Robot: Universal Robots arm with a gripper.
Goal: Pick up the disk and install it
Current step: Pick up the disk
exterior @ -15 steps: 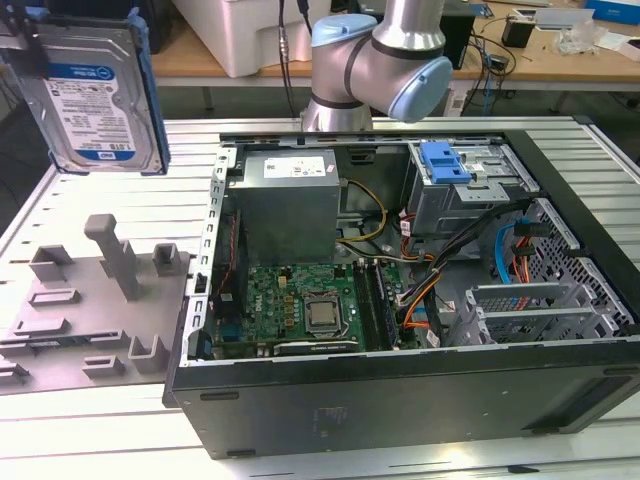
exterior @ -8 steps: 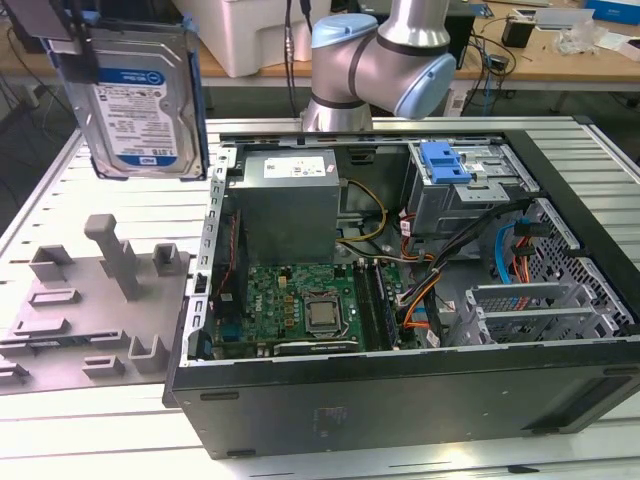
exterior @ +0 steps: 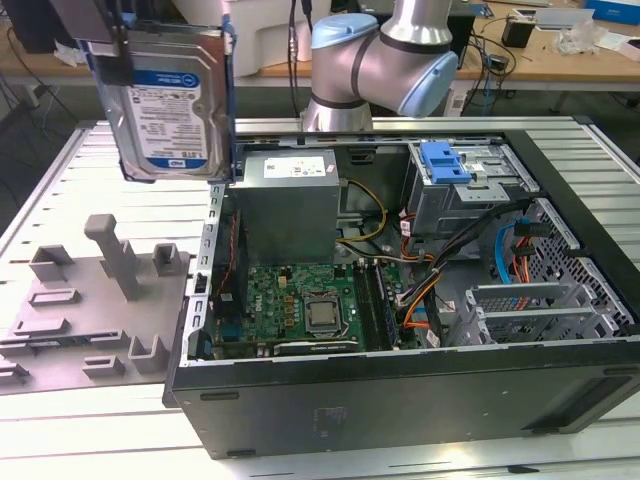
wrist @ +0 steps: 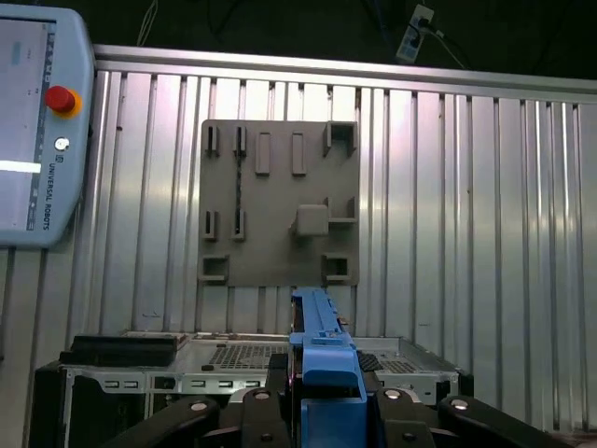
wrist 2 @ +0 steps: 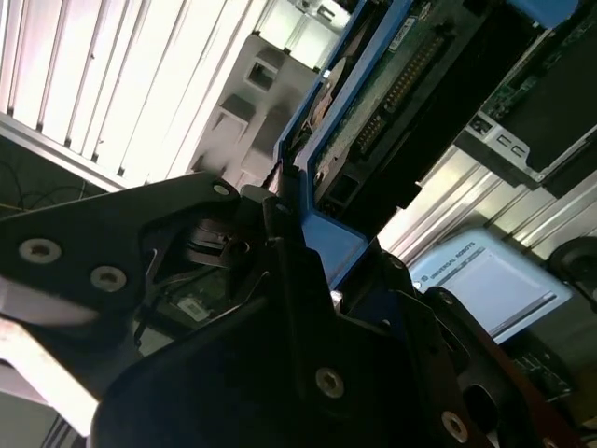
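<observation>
Silver metal with a white-and-blue label, the disk [exterior: 170, 105] hangs upright in the air, just above the edge of the open computer case [exterior: 400, 400] that lies beside the grey fixture plate [exterior: 100, 300]. The gripper [exterior: 112, 50] is closed on it from above. In the first wrist view its black fingers [wrist: 280, 392] clamp the blue bracket [wrist: 325, 359]. I judge the disk stiff, rather heavy and smooth. Its circuit board [wrist 2: 401, 84] seems bare on one side, so the bracket edges are the safe hold. The drive cage [exterior: 470, 190] sits inside the case, well apart from the disk.
</observation>
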